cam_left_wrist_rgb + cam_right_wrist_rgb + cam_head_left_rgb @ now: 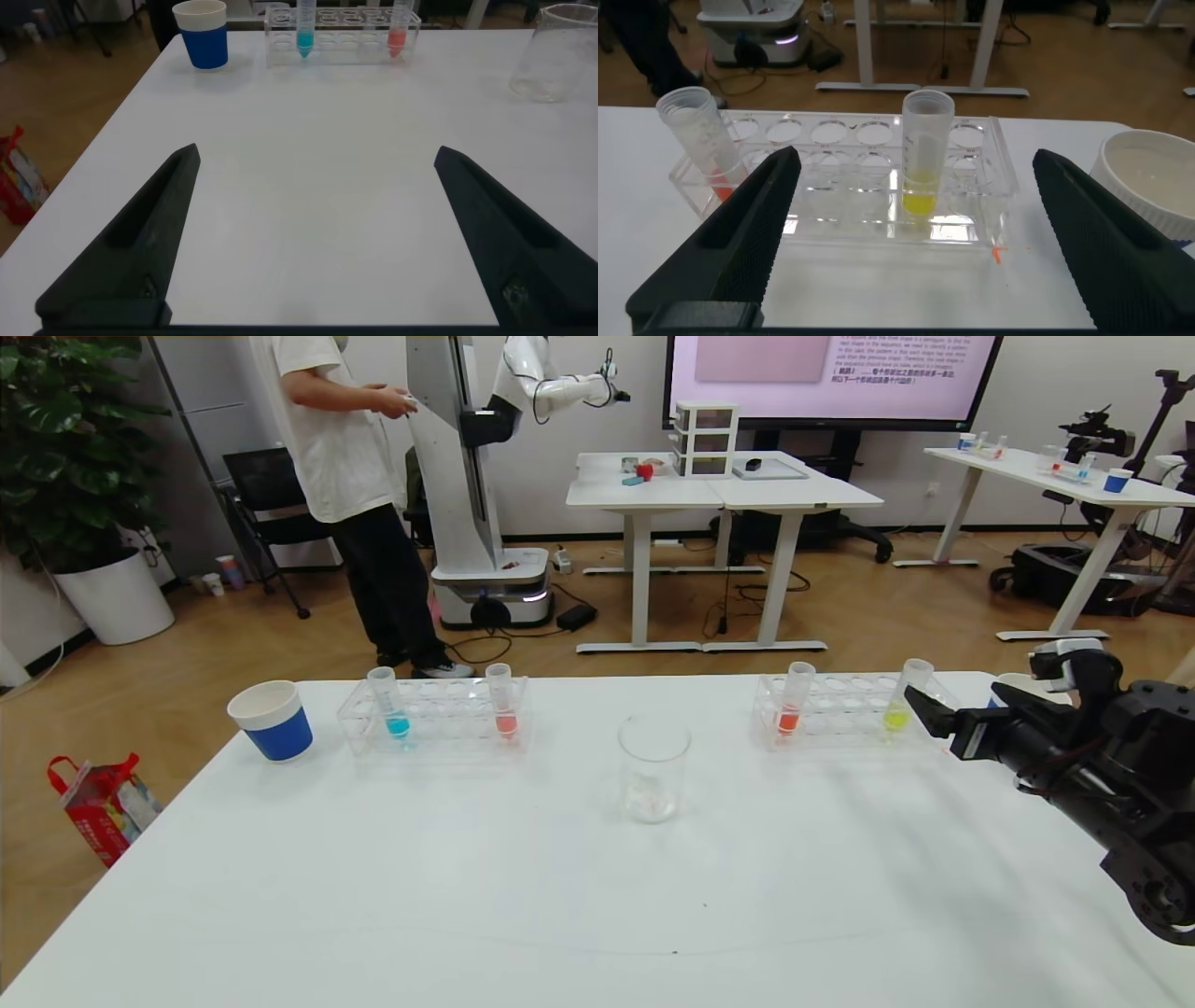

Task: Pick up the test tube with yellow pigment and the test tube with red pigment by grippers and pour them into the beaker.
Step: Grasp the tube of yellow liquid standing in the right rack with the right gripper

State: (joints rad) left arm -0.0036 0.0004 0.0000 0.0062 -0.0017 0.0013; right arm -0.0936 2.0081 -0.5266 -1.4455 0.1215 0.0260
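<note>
My left pincer (pixel 313 243) is out of the head view; only its wrist view shows it, spread wide above the bare table (pixel 467 896). My right pincer (pixel 915 247), spread too, reaches toward the yellow tube (pixel 904 702), right of the beaker (pixel 653 779). The red tube (pixel 794 705) stands between them.

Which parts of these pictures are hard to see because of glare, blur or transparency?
Head view: the beaker almost vanishes against the white table. Left wrist view: the left gripper is a dark silhouette. Right wrist view: the yellow tube is sharp, the right gripper a dark silhouette.
</note>
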